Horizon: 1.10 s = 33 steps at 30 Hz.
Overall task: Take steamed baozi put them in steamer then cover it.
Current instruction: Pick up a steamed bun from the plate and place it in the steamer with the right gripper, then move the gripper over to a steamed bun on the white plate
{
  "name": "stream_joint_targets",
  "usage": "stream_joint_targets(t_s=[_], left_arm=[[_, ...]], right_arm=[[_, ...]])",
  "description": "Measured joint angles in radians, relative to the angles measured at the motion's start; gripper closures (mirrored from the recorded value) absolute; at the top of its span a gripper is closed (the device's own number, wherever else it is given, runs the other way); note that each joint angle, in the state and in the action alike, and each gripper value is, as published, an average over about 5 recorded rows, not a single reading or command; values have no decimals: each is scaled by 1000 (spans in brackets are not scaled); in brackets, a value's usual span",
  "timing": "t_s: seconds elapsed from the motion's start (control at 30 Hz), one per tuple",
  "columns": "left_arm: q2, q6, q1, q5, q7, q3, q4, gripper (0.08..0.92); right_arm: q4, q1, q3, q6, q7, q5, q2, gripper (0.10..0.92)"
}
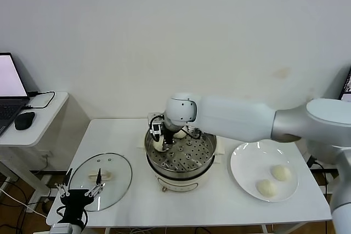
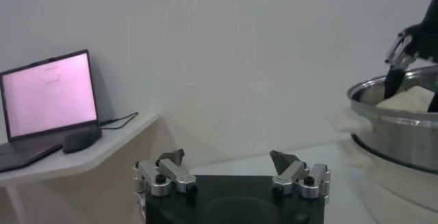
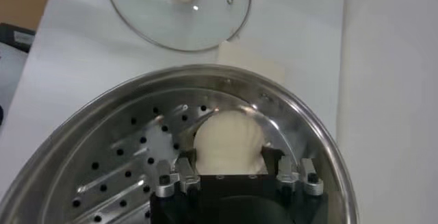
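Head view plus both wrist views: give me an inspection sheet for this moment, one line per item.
Surface: white table, bearing all the job's things.
Steamer: mid-table, uncovered, perforated tray visible.
Baozi: one baozi on the tray between the right hand's fingers; a second bun seems to lie beside it; two buns wait on the white plate, right of the steamer.
Cover: flat on the table, left of the steamer.
Clutter: nothing seen.
Hands: right hand inside the steamer, fingers either side of the baozi; left hand open, held well above the table beside the cover.
Cables: lead at the laptop.
Surroundings: side desk with mouse; plain white wall.
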Motion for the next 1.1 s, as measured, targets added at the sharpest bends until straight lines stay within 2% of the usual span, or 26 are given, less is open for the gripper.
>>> stream_joint_targets(t_s=[0.17,0.27,0.5,0.77,1.1], left_arm=[[4,0,2,-1,0,-2,0,177],[7,0,2,-2,0,-4,-2,177],[15,0,0,-6,1,0,-6,177],[23,-2,2,-6,2,11,-6,177],[29,-6,15,3,3,10,9,177]], right_arm=[[12,21,2,-1,-24,-1,-13,242],[34,63,-2,9,-63,-6,-43,208],[118,197,-29,68,-193,-32,-179,203],[261,287,-74,177,-332,-122,-430,203],[370,137,48,300,-404,-293,-749,203]])
